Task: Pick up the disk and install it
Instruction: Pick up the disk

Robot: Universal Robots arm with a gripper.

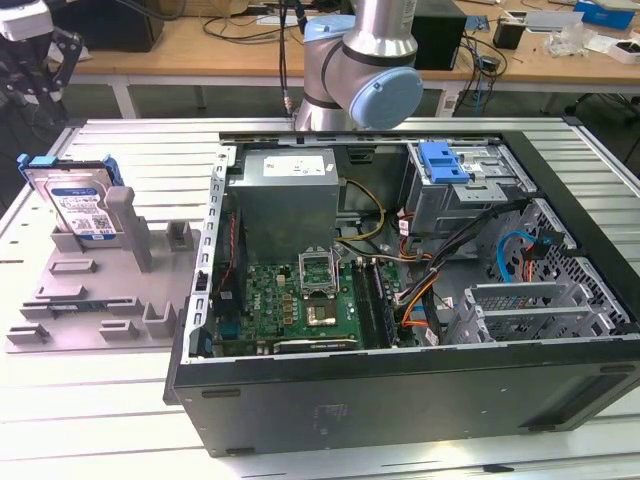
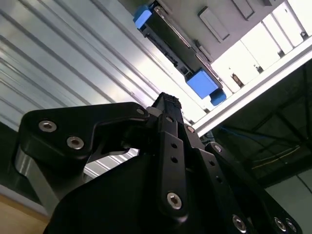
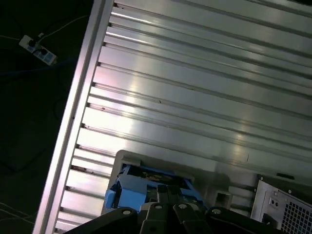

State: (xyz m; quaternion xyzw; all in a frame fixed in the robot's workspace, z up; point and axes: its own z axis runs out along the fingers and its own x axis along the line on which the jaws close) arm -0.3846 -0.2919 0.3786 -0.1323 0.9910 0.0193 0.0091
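Note:
The disk (image 1: 80, 205) leans upright in a grey fixture (image 1: 95, 300) at the exterior view's left, its white-and-blue label and blue carrier frame showing. My gripper (image 1: 40, 75) hangs high above it at the far left corner, apart from it. In the second wrist view the gripper (image 2: 169, 100) looks shut with nothing in it, and the disk (image 2: 175, 53) lies beyond its tip, seen edge-on with blue ends. In the first wrist view the disk's blue frame (image 3: 134, 187) sits just past the gripper (image 3: 168, 189).
An open computer case (image 1: 400, 390) lies on the ribbed metal table (image 1: 130, 150) to the fixture's right. Inside are a grey power-supply box (image 1: 285, 195), a motherboard (image 1: 290, 300), cables, and a drive bay with a blue clip (image 1: 443, 160). A power strip (image 3: 36, 48) lies on the floor.

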